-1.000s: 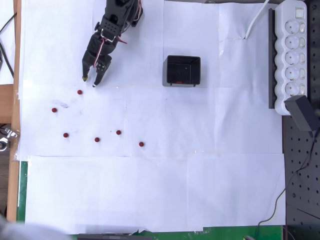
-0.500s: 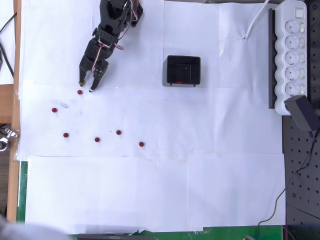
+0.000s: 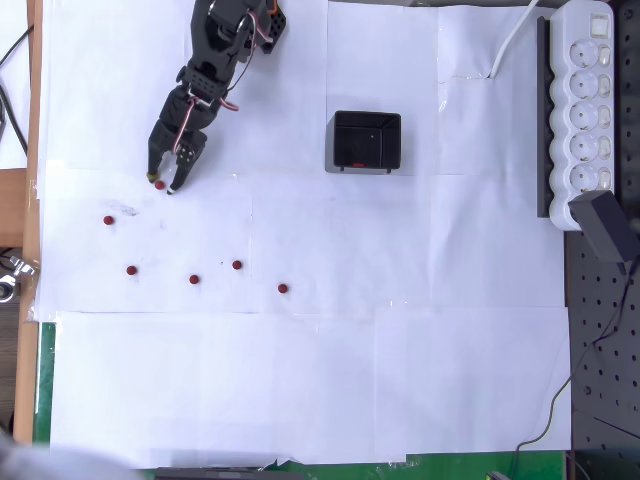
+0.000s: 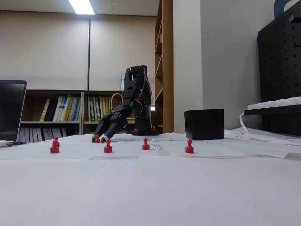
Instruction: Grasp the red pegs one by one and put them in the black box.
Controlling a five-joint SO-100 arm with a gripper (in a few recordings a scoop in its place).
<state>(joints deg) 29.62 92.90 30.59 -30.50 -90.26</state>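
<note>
White paper sheets (image 3: 320, 380) cover the table. In the overhead view a white power strip (image 3: 585, 100) runs along the sheets' right edge. The black arm (image 3: 225, 40) reaches in from the top edge, left of the middle, and slants down toward the left side.

The black box (image 3: 366, 141) sits open-topped in the upper middle of the paper, well apart from the arm; something red shows on its floor. In the fixed view it stands to the right of the arm (image 4: 203, 124).

The gripper (image 3: 160, 183) is low over the paper near the left edge, its jaws spread with one red peg (image 3: 159, 185) between the tips — not pinched as far as can be seen.

The other red pegs stand below it: one near the left edge (image 3: 108, 220), then a loose row (image 3: 131, 270), (image 3: 194, 279), (image 3: 237, 265), (image 3: 283, 288) running toward the middle.
</note>
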